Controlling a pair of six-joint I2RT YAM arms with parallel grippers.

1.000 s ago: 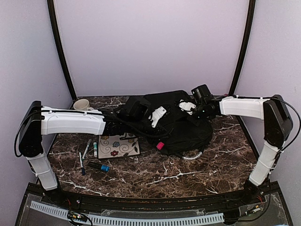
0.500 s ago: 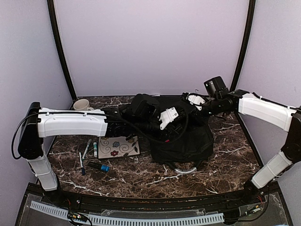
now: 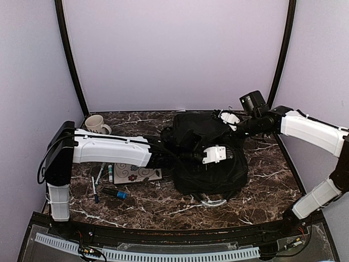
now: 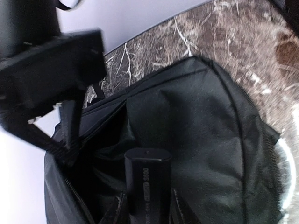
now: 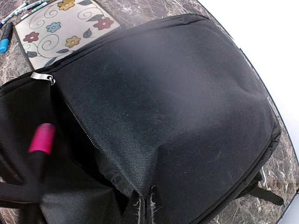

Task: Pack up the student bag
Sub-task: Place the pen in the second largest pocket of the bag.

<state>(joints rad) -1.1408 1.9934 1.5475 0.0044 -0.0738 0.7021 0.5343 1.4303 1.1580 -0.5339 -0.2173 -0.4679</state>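
Top external: item 1, student bag (image 3: 210, 166), black fabric, lying on the tabletop centre-right, between the two arms. Grey-white loop handle (image 3: 212, 201) shows at its near edge. L arm reaches across from the left and hides part of the bag's left side. Left gripper (image 3: 214, 154) sits over the bag top. Right gripper (image 3: 229, 117) is at the bag's far-right corner.

Left wrist: bag mouth gapes. Fingers are clamped either side of a black marker (image 4: 147, 179) w/ small print, unreadable, held at the opening. R gripper's black body fills the upper left of this view, at the bag rim.

Right wrist: fingers are together, pinching a fold of bag fabric at the edge of the opening. Metal zip pull (image 5: 42, 76) lies on that edge. Blurred pink item (image 5: 41, 138) is the end of the marker held by the L gripper.

Surroundings:
- Flower-pattern notebook (image 3: 136, 170): flat, just left of the bag, far part under the L arm.
- Markers (image 3: 110, 173): approx. side by side, left of the notebook.
- Blue-capped marker (image 3: 114, 193): nearer the bases.
- Cream mug (image 3: 95, 123): far-left corner, upright, well apart from the bag.

Surface: dark brown marble-look tabletop (image 3: 262, 185) w/ white veins.

Room: pale lilac walls (image 3: 174, 54). Black curved poles (image 3: 70, 60) stand at either side.
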